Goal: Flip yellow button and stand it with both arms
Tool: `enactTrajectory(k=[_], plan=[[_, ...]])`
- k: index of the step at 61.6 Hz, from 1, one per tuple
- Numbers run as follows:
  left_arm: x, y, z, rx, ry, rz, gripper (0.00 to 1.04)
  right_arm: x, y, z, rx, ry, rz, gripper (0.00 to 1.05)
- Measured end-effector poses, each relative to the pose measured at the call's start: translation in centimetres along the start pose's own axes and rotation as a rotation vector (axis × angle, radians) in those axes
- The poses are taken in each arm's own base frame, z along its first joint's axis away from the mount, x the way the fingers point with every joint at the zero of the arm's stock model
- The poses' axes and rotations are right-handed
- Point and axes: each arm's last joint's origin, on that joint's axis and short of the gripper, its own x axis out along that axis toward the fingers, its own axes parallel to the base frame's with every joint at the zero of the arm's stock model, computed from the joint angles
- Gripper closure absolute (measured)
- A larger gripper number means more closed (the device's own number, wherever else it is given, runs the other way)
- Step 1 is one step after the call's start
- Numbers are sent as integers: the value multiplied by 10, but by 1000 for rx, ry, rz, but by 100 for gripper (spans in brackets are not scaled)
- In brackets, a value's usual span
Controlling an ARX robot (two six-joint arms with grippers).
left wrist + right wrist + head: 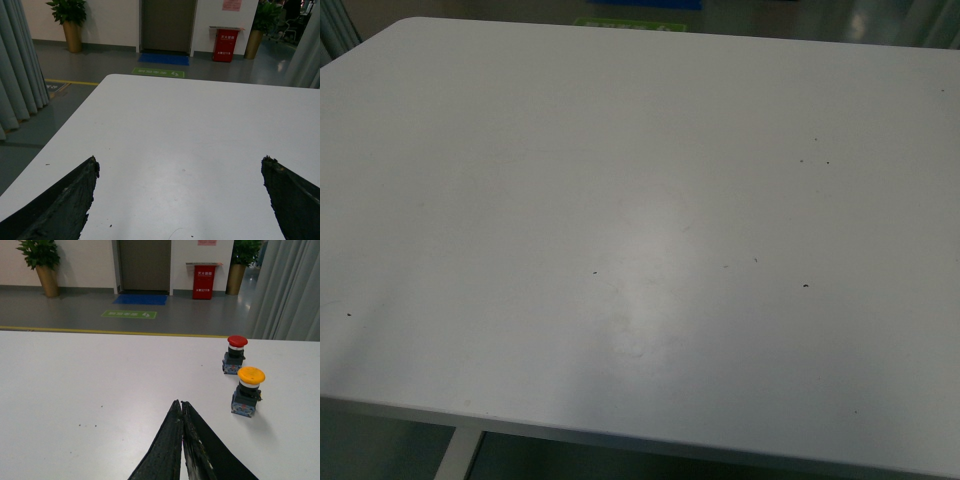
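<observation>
Right hand (182, 407): fingers pressed together at the tips, nothing between them, hovering over bare tabletop (90, 385). Left hand (180, 167): fingers spread wide, holding nothing, white tabletop below. Yellow button (247, 391) stands upright in the right wrist view, cap up, blue-black body down, long axis vertical. It sits near the right hand's fingertips, not touching. Red button (235, 355) stands upright just beyond it, apart. Front view shows only tabletop, no hands.
</observation>
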Motion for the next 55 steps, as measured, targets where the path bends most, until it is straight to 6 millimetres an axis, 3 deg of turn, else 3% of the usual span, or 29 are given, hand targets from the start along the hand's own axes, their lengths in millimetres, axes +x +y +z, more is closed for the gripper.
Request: enactTrajectory(k=[16,55], plan=[[0,0,0,0,0,0,7,-28,13,-15,-1,11,-20,101],[0,0,0,0,0,0,7,-67,19,-10,-2,-9,4,101]])
